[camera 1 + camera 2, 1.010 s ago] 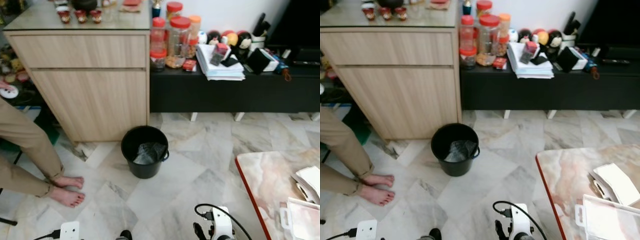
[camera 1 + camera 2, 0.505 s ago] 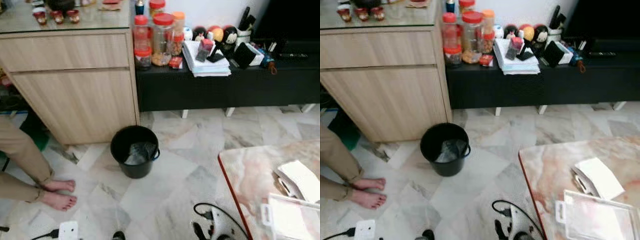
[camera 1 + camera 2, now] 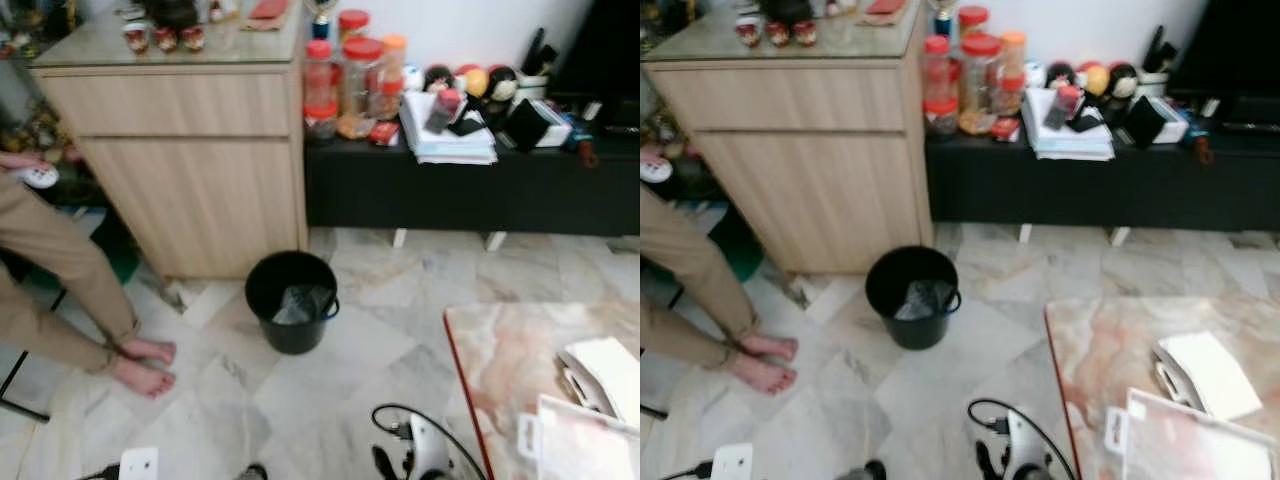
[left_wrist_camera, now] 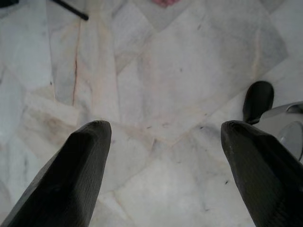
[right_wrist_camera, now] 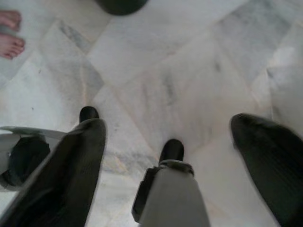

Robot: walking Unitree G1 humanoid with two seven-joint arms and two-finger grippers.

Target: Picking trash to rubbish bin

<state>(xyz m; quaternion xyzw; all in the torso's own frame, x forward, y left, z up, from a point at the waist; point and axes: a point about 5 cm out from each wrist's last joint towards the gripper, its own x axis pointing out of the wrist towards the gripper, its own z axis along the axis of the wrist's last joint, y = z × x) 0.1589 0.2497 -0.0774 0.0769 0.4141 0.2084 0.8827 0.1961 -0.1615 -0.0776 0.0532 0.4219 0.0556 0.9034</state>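
A round black rubbish bin [image 3: 291, 300] stands on the marble floor in front of the wooden cabinet, with a crumpled grey liner or wrapper inside. In the left wrist view my left gripper [image 4: 163, 177] hangs open over bare floor tiles, nothing between its fingers [image 4: 71, 177]. In the right wrist view my right gripper [image 5: 177, 172] is open too, pointing down at the floor above my own foot [image 5: 170, 151]. The bin's dark edge [image 5: 118, 5] lies ahead of the right gripper. My right arm's white wrist and black cable [image 3: 420, 450] poke in at the head view's lower edge.
A person's bare feet [image 3: 140, 365] and tan trouser legs stand left of the bin. A light wood cabinet [image 3: 190, 150] and a low black bench [image 3: 470, 185] crowded with jars and papers line the wall. A marble table [image 3: 520, 370] with papers and a plastic box sits at right.
The head camera has swung: the whole scene shifted left half a second ago and has come back right. The person's legs have shifted slightly. The bin has stayed in place.
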